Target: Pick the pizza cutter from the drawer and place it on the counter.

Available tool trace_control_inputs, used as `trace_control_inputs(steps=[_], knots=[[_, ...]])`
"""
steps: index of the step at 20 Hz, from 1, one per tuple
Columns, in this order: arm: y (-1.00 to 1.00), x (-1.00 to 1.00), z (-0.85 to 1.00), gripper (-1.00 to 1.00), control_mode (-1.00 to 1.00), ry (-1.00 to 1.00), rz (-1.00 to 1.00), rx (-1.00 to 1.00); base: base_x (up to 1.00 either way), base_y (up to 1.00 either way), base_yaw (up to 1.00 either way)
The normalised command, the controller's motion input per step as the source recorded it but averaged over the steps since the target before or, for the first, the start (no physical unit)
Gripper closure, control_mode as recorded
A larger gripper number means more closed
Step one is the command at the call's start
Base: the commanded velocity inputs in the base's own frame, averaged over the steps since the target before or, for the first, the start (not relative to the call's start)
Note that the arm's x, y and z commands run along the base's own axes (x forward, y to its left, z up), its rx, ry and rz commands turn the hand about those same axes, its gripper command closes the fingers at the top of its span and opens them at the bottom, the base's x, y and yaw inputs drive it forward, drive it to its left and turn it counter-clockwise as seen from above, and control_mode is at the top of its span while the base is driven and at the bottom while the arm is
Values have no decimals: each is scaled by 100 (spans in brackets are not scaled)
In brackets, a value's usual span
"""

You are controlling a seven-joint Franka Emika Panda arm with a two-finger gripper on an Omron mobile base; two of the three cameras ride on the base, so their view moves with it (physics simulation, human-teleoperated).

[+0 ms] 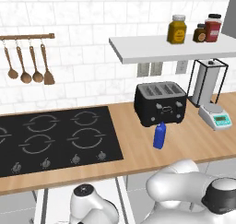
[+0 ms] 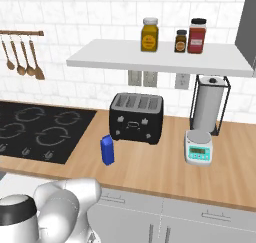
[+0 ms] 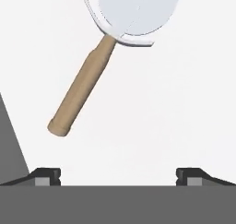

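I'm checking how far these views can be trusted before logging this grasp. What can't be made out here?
- Pizza cutter: the wheel's top is cut off by the hand view's upper edge.
- Drawer: the hand view gives just its white bottom; the left base view's bottom edge and the arm hide most of it.
- Gripper: just its fingertips show, spread wide.
- Jar labels: too small to read.

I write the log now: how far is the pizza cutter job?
Done: the drawer is open. In hand: the gripper hovers above the pizza cutter with jaws open, not touching it. Left: grasp it, lift it, place it on the counter.
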Motion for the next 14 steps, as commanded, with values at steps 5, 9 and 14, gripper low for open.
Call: trace_control_inputs(steps=[5, 9, 14], knots=[[-2, 78, 7, -100, -100, -6, -17, 0, 0, 0, 0], [0, 45, -5, -100, -100, 0, -13, 0, 0, 0, 0], [5, 15, -41, -100, -100, 0, 0, 0, 0, 0, 0]])
